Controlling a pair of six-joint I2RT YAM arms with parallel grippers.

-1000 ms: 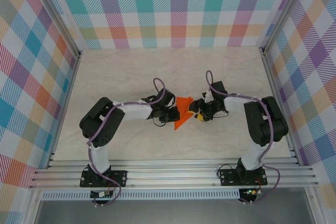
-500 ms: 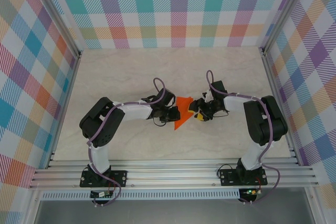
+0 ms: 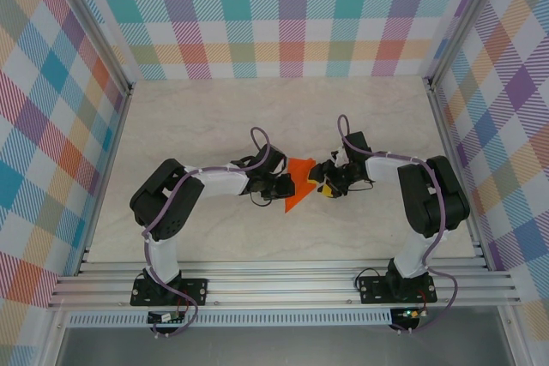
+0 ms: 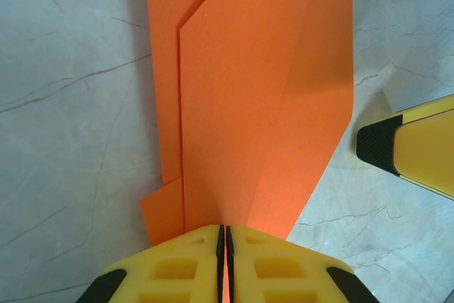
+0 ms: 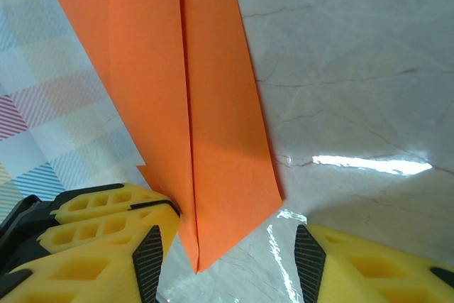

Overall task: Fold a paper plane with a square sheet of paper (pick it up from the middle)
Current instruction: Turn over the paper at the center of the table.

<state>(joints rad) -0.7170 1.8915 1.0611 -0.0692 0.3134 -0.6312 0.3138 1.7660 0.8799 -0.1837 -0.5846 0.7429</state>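
The square sheet of paper (image 3: 298,181), by now folded into a long orange shape with a crease along its length, is lying at the middle of the table (image 3: 197,126), right between your two arms. In the top view its long axis is running from the far side toward the near side, with the near tip slanting a little to your left.

The left gripper (image 4: 224,235) is pressing down on the sheet: its yellow fingers are pressing together with no gap, and the paper is lying flat beneath their tips and spreading away across the marble surface.

The right gripper (image 5: 227,246) is standing about half open and holding nothing. In its own wrist view one end of the sheet is reaching down into the gap between its fingers and sitting closer to the finger on the left of that view. Whether that finger is touching the paper is not clear.

That gap is likely what your next move is depending on. The left arm is anchoring the sheet, and the right is already straddling an end of it, so closing or pressing there looks like the natural step.

By count you are looking at one sheet and two grippers, one pressing down and one free.
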